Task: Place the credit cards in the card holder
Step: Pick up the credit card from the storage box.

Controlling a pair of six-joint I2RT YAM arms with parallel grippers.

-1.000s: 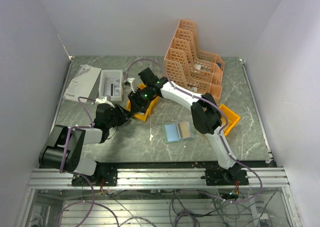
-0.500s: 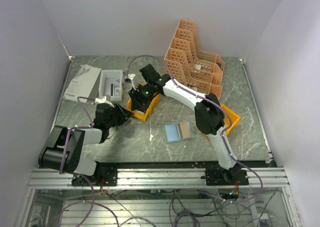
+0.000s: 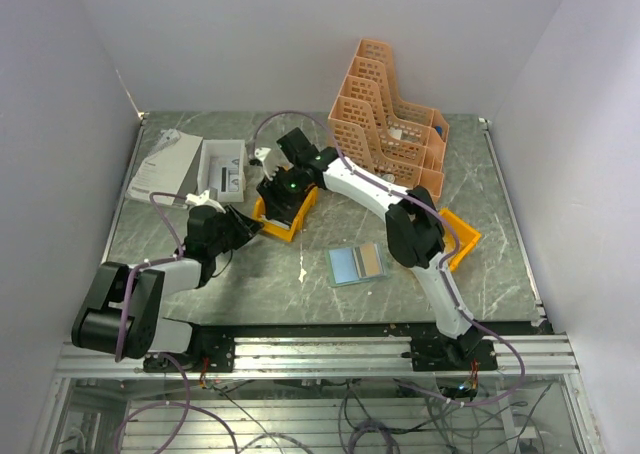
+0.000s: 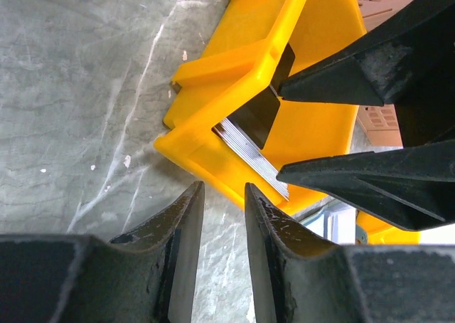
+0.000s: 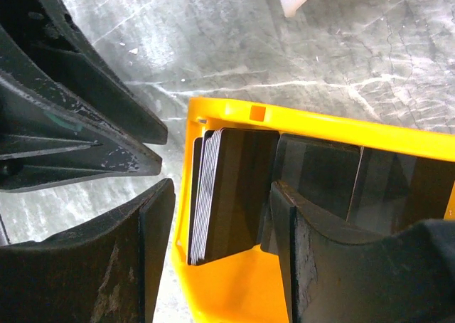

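Checking in on the rig feed: the credit cards (image 5: 238, 188) are stacked on edge in one corner of the yellow bin (image 5: 320, 127), packed tight against its wall. I've got the right claw (image 5: 220, 195) dropped over that corner with its jaws spread. One finger (image 5: 153, 252) sits outside the bin wall and the other is inside, just past the stack, so wall and cards both sit in the gap. I can't tell if either finger is actually touching the cards. The left claw (image 4: 222, 195) is low over the tabletop (image 3: 250, 274) just beside the bin's outer corner and pointing at it. Its jaws are nearly together with only a thin slot between them and nothing in it. In the left wrist view the silvery edges of the stack show through the bin's corner, with the right claw's black fingers right next to them. The card holder (image 3: 357, 264) lies flat and open on the tabletop, blue and tan inside facing up, well apart from the bin and nearer the right arm's base. The orange file rack (image 3: 385, 124) stands at the back, and a white box (image 3: 222, 169) is off to the left.
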